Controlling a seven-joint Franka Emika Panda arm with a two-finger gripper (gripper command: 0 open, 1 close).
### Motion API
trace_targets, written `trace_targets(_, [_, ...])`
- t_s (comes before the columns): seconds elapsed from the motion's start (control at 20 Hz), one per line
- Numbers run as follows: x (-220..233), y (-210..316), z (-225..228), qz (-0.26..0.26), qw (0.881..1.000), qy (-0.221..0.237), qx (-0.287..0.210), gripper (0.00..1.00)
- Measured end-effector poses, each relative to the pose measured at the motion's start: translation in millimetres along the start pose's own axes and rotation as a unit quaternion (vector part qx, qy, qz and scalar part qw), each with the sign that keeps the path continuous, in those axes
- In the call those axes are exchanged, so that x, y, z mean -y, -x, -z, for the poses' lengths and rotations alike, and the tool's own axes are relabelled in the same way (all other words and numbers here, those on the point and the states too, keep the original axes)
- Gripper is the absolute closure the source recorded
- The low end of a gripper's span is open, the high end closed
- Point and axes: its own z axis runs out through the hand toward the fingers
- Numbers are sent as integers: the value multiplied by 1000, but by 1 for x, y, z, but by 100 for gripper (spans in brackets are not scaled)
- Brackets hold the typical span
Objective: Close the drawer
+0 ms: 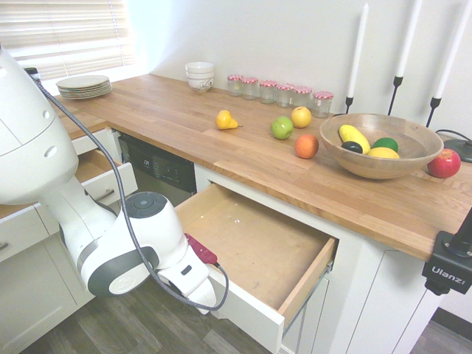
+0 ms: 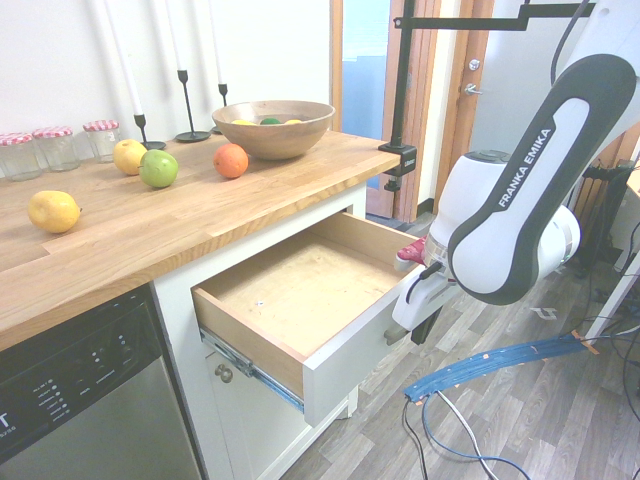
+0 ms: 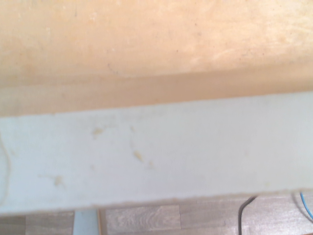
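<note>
Plywood bottom and sides of the drawer (image 1: 258, 247) lie fully exposed: it stands pulled far out from under the counter (image 1: 221, 147), empty, its white front facing the floor space where I stand. Closing has not begun.

Gripper (image 2: 405, 325) sits just outside the drawer front, pointing steeply down, at about 3 o'clock of the drawer in the second exterior view. Jaws are closed right up with nothing between them. My judgement: closed fingers make a blunt, stiff pusher, suited to shoving the front inward rather than gripping the handle.

Wrist view confirms the position: white top edge of the front (image 3: 156, 156) runs straight across, plywood beyond it, floor on the near side.

Contact with the front cannot be confirmed; the arm hides it.

Bowl (image 1: 380, 144) and loose fruit sit well back on the counter, clear of the drawer's travel.
</note>
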Motion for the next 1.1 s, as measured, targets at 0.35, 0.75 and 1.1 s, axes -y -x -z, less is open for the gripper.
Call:
trace_targets(0.35, [22,-17,-3,1,1000,-9,-2,100])
trace_targets(0.75, [63,-50,-13,1,1000,-13,-1,100])
trace_targets(1.1, [106,-90,-4,-7,1000,-25,-7,100])
